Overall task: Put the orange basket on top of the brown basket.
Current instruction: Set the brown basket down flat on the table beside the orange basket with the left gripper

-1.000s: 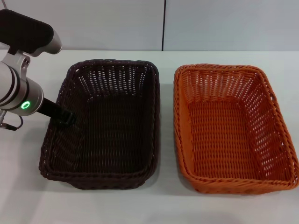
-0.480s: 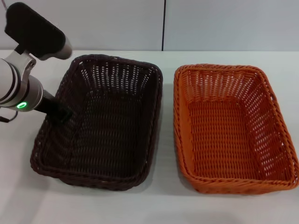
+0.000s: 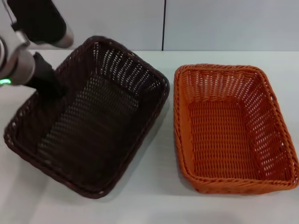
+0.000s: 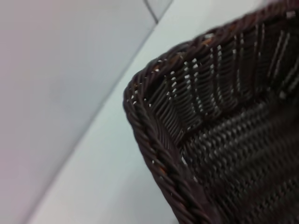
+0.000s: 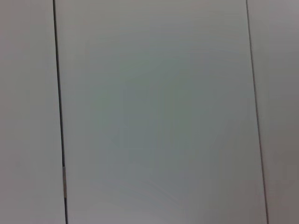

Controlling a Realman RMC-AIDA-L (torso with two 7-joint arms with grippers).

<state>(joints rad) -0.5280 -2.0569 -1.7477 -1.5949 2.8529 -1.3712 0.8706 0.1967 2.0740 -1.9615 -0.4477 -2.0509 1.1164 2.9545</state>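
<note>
left gripper (image 3: 46, 84): fingertips hidden against the dark weave of the brown basket (image 3: 88, 116), jaw state unreadable. Left arm cropped by the head view's top and left edges. Left wrist view catches one blurred basket corner (image 4: 154, 116), rest cut off.

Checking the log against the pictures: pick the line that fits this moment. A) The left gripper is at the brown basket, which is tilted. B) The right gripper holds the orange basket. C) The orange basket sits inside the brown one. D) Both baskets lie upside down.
A: the left gripper is at the left wall of the brown basket, which sits askew beside the orange basket.
</note>
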